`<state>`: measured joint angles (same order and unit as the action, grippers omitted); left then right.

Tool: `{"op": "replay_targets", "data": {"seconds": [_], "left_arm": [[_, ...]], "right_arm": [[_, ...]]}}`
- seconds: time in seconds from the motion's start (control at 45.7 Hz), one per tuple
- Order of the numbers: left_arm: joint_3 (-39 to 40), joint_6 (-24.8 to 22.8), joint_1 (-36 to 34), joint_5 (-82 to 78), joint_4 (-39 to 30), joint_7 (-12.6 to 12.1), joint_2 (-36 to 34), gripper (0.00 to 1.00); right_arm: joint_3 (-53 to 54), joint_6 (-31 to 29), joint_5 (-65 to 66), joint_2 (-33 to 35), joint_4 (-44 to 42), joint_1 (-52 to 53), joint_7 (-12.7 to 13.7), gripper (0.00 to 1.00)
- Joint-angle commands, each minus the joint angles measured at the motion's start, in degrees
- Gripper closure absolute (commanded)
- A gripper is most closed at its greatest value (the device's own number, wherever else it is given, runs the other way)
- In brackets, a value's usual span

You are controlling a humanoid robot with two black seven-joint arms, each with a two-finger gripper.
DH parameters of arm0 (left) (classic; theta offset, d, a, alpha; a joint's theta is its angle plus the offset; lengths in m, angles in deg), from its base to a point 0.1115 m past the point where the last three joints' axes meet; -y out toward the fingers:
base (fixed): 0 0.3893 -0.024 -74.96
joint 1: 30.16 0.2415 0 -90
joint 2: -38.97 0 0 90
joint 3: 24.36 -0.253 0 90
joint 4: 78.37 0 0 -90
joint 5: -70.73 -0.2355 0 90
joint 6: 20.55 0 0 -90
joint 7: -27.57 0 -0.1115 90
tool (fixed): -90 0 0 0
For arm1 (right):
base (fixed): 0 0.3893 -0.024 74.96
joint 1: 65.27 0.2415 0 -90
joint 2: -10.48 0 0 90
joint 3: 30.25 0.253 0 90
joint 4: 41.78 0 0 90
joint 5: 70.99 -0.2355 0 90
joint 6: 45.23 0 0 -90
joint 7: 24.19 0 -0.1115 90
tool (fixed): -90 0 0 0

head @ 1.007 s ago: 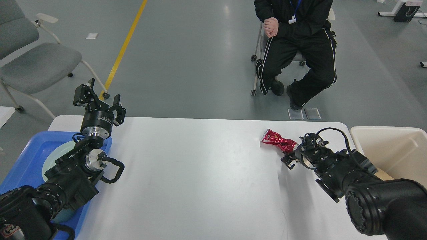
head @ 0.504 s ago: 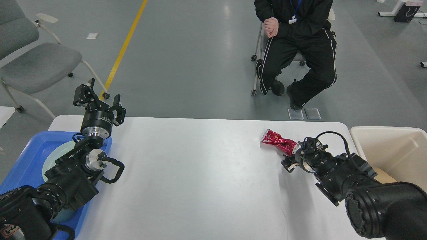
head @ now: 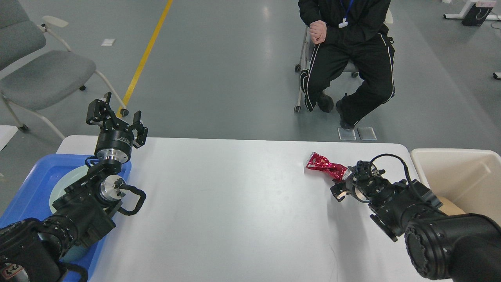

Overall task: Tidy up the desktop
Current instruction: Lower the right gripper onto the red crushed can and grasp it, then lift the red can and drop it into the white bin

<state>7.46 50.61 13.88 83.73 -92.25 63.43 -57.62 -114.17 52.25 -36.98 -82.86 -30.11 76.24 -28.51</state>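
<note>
Right gripper [head: 341, 185] is still at the red foil wrapper [head: 323, 164] on the tabletop [head: 235, 203]; finger state cannot be told. Left gripper [head: 116, 116] stays spread, idle. Grasp appears imminent; beige bin [head: 462, 172] adjacent.

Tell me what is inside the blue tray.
The blue tray holds a pale round plate. My left arm crosses over it, covering most of the plate and the tray's near left part, so anything else lying there cannot be seen.
</note>
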Motion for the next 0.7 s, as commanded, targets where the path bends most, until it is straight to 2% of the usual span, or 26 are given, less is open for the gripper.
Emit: {"op": "replay_targets", "data": {"seconds": [0.0, 0.416, 0.679], "left_arm": [[0.00, -0.06, 0.00, 0.01, -0.01, 0.00, 0.00, 0.04], [0.00, 0.03, 0.00, 0.01, 0.08, 0.00, 0.00, 0.04], [0.00, -0.06, 0.00, 0.01, -0.01, 0.00, 0.00, 0.04]], "right_arm": [[0.25, 0.34, -0.09, -0.09, 0.10, 0.35, 0.01, 0.48], [2.80, 2.54, -0.26, 1.32, 1.68, 7.02, -0.34, 0.46], [6.67, 3.68, -0.26, 8.61, 12.14, 20.11, -0.78, 0.46]]}}
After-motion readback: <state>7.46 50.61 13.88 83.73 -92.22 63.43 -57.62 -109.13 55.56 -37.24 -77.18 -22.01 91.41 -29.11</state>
